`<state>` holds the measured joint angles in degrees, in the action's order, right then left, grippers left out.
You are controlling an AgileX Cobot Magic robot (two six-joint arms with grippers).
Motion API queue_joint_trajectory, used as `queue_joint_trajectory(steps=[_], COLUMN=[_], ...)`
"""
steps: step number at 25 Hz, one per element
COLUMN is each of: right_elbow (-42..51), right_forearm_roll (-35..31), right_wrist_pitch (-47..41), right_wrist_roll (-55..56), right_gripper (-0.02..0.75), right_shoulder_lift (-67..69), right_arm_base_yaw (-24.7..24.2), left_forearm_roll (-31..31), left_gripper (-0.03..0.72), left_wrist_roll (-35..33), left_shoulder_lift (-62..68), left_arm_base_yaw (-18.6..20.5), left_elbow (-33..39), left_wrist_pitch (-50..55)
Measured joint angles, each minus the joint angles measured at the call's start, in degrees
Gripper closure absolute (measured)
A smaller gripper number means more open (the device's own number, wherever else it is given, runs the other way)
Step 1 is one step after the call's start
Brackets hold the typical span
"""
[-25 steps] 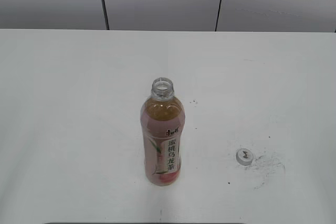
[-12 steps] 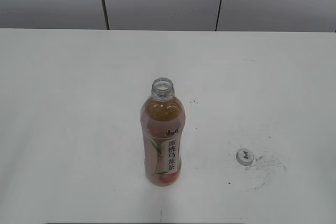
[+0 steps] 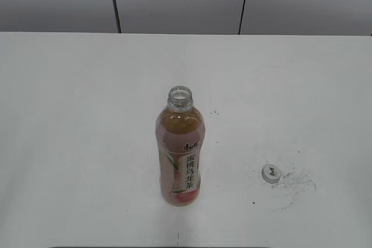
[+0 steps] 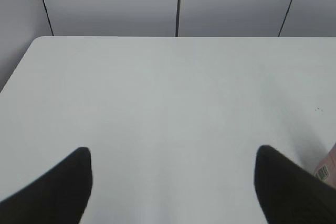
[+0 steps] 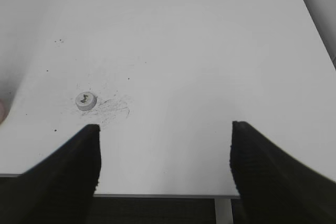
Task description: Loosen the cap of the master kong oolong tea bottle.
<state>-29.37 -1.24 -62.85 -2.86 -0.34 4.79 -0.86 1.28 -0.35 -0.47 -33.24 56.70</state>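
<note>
The cap (image 3: 271,173) is already laid on the table right of the open bottle (image 3: 179,155); nothing is gripped by either wide-open gripper.

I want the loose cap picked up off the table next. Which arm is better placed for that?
Probably the right. The cap lies on the table just ahead of the open right gripper, right of the bottle. The left gripper, also open, faces bare table with only the bottle's edge in view.
</note>
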Motion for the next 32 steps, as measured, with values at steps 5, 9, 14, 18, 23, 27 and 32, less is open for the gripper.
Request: queue_joint_trajectory(steps=[5, 9, 14, 18, 23, 27, 32], right_elbow=[0.0, 0.0, 0.0, 0.0, 0.0, 0.0, 0.0], right_forearm_roll=[0.0, 0.06, 0.55, 1.89, 2.13, 2.2, 2.24], right_wrist_pitch=[0.0, 0.0, 0.0, 0.0, 0.0, 0.0, 0.0], right_wrist_roll=[0.08, 0.08, 0.09, 0.15, 0.16, 0.16, 0.21], right_gripper=[0.164, 0.164, 0.164, 0.164, 0.164, 0.164, 0.164], right_shoulder_lift=[0.0, 0.0, 0.0, 0.0, 0.0, 0.0, 0.0], right_arm_base_yaw=[0.0, 0.0, 0.0, 0.0, 0.0, -0.53, -1.45], left_forearm_roll=[0.0, 0.0, 0.0, 0.07, 0.86, 1.22, 1.27], left_gripper=[0.125, 0.125, 0.125, 0.125, 0.125, 0.125, 0.125], left_wrist_roll=[0.0, 0.0, 0.0, 0.0, -0.02, -0.02, -0.02], left_shoulder_lift=[0.0, 0.0, 0.0, 0.0, 0.0, 0.0, 0.0], left_arm_base_yaw=[0.0, 0.0, 0.0, 0.0, 0.0, 0.0, 0.0], left_elbow=[0.0, 0.0, 0.0, 0.0, 1.02, 1.09, 1.09], left_wrist_pitch=[0.0, 0.0, 0.49, 0.83, 1.54, 1.69, 1.69])
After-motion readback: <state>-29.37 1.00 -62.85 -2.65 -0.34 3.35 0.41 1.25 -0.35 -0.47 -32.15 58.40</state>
